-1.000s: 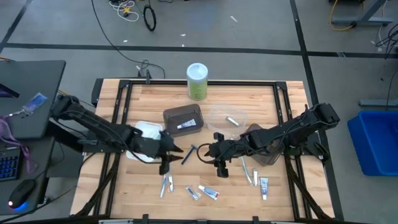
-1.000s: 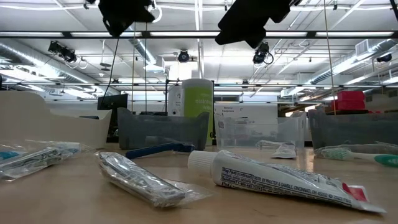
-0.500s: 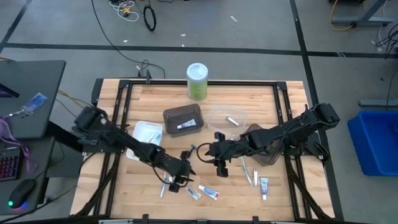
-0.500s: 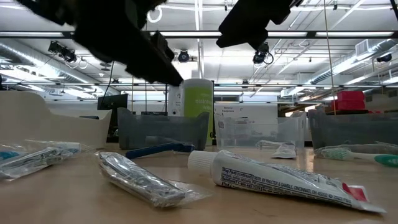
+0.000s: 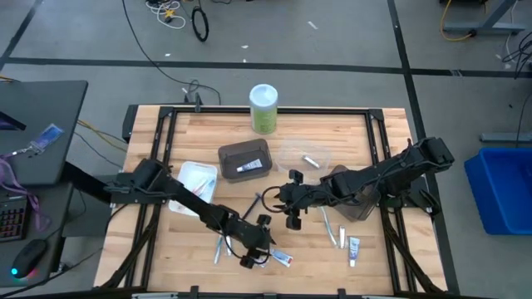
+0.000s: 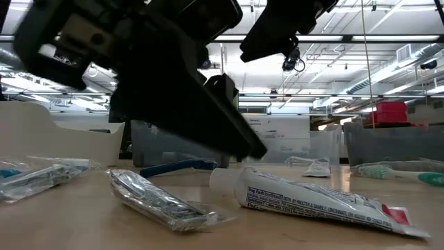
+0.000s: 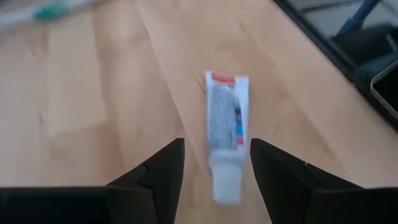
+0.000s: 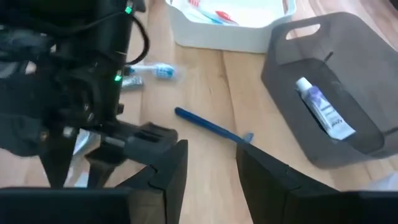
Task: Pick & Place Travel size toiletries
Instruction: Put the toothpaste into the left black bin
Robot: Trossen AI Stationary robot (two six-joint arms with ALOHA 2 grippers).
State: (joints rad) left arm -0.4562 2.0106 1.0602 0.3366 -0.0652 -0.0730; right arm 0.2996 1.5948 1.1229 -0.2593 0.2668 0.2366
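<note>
The left gripper [image 7: 212, 163] hung low over the front of the counter [image 5: 332, 133], its fingers spread to either side of a small white tube [image 7: 225, 134] lying flat, cap toward the gripper; a clean pick seemed to call for a straight descent with the tube centred, closing across the body just above the cap so it would not squirt sideways; the right gripper [image 8: 210, 163] waited mid-counter, fingers parted and empty, above a blue razor [image 8: 211, 127]; another tube [image 8: 323, 109] already lay in the dark tray [image 8: 348, 56]; the counter was pale wooden board, smooth and level; beyond it stood a large hall with ceiling lights and ducts.
</note>
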